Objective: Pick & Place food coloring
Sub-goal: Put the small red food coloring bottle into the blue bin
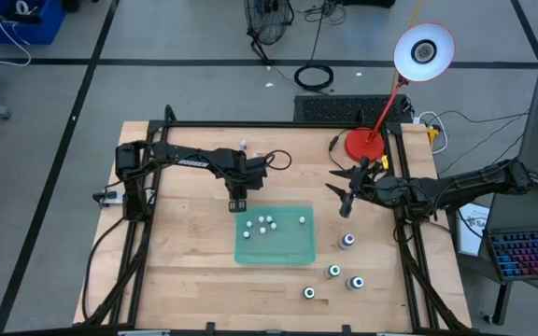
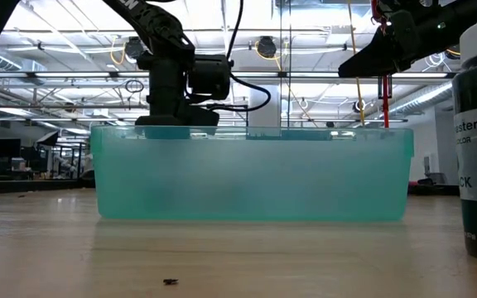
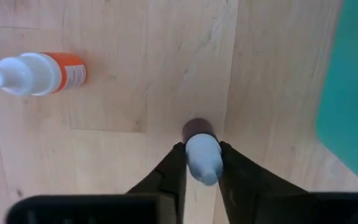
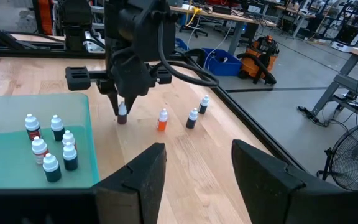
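1. Two arms are over your counter. The left gripper sits just off the 12 o'clock edge of the green tray, near its 10 o'clock corner.
2. Its jaws are narrow and pinched around a small dark bottle with a white cap, which stands upright on the wood.
3. At that bottle's 9 o'clock in the left wrist view, an orange-label bottle stands upright, well apart.
4. You've got seven bottles in the tray, all upright.
5. Four bigger bottles stand on the wood at the tray's 3 to 5 o'clock side.
6. Your right gripper hangs at the tray's 1 o'clock, jaws parted and holding nothing.
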### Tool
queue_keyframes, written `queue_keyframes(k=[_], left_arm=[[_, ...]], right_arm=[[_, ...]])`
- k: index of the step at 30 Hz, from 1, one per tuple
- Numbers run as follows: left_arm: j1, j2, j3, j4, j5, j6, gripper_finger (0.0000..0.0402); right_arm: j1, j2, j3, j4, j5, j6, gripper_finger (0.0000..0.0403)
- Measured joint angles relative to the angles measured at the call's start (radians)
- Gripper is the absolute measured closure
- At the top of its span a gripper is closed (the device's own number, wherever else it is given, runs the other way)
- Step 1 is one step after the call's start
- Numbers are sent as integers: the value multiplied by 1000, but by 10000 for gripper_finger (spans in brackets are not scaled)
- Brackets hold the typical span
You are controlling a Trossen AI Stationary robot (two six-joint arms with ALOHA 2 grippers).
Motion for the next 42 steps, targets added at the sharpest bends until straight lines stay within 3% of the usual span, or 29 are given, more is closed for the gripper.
queue_keyframes(k=[4, 8, 12, 21, 30, 35, 42], left_arm=[[0, -1, 0, 0, -5, 29, 345], [-15, -15, 23, -64, -96, 40, 348], [-61, -63, 101, -169, -144, 24, 401], [-248, -138, 267, -254, -200, -44, 400], [-341, -143, 282, -173, -218, -16, 388], [-329, -260, 167, 59, -122, 61, 398], [-250, -489, -198, 528, -30, 90, 398]], right_arm=[[0, 0, 0, 0, 0, 0, 229], [0, 0, 0, 0, 0, 0, 229], [0, 0, 0, 0, 0, 0, 229], [0, 0, 0, 0, 0, 0, 229], [0, 0, 0, 0, 0, 0, 229], [0, 0, 0, 9, 0, -1, 229], [0, 1, 1, 184, 2, -182, 229]])
